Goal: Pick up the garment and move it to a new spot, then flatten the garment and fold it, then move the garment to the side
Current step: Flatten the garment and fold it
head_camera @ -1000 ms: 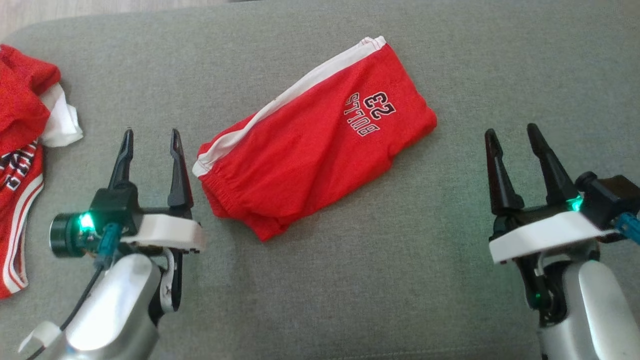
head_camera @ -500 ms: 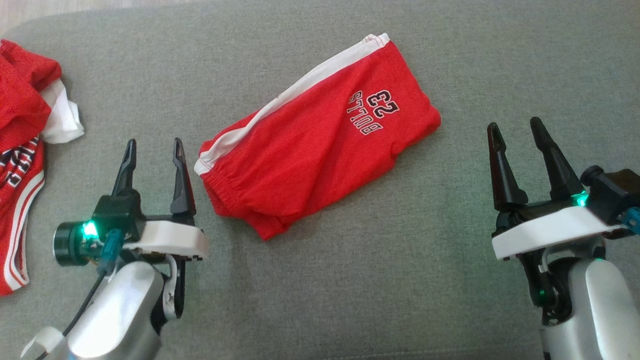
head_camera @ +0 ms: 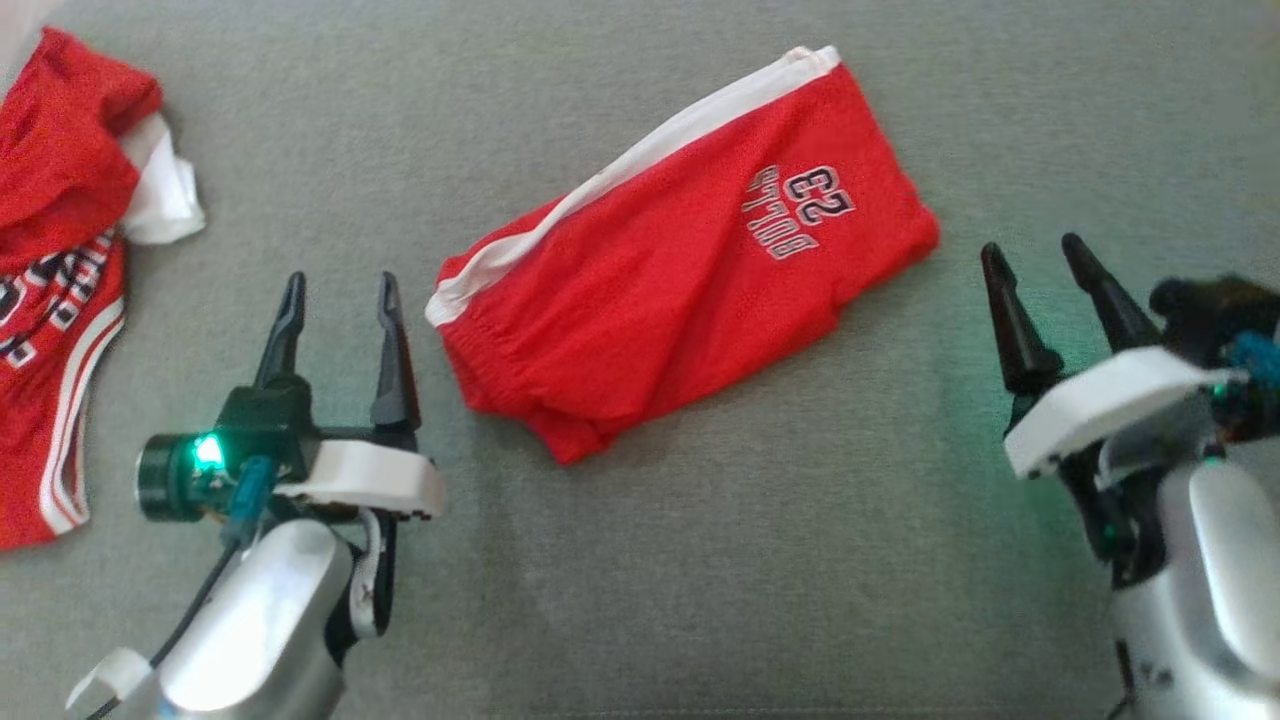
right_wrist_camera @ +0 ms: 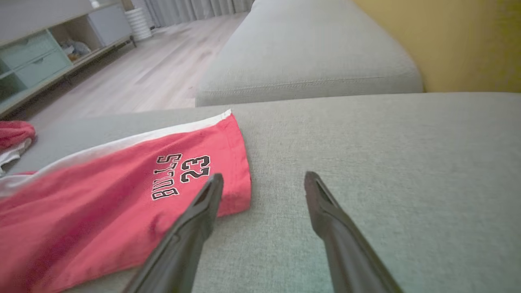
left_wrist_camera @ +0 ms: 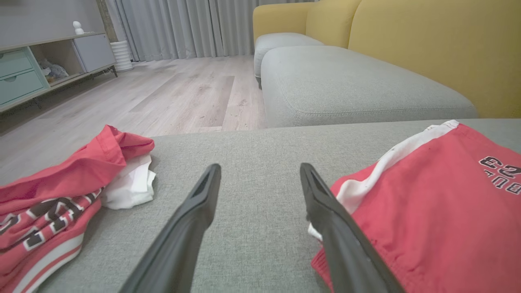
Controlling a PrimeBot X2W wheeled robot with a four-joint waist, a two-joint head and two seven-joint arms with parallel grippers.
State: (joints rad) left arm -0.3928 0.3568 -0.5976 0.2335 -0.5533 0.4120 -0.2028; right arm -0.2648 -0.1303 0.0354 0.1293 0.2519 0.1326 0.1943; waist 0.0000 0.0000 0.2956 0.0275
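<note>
Head view shifted by camera, folded red shorts (head_camera: 650,300) unmoved; left tool (head_camera: 341,280) and right tool (head_camera: 1031,245) gape empty, side-move pending.

Two red garments: one pair of shorts (head_camera: 680,300) just right of the left gripper (head_camera: 341,280); one jersey (head_camera: 60,200) well to its left. Two grippers; the right gripper (head_camera: 1031,246) is the second.

The head view has swung so that everything slides rightward in it, yet the right gripper (head_camera: 1030,245) holds its place in the picture, so it now stands nearer the printed hem of the red shorts (head_camera: 680,290), its wrist tilted more.
</note>
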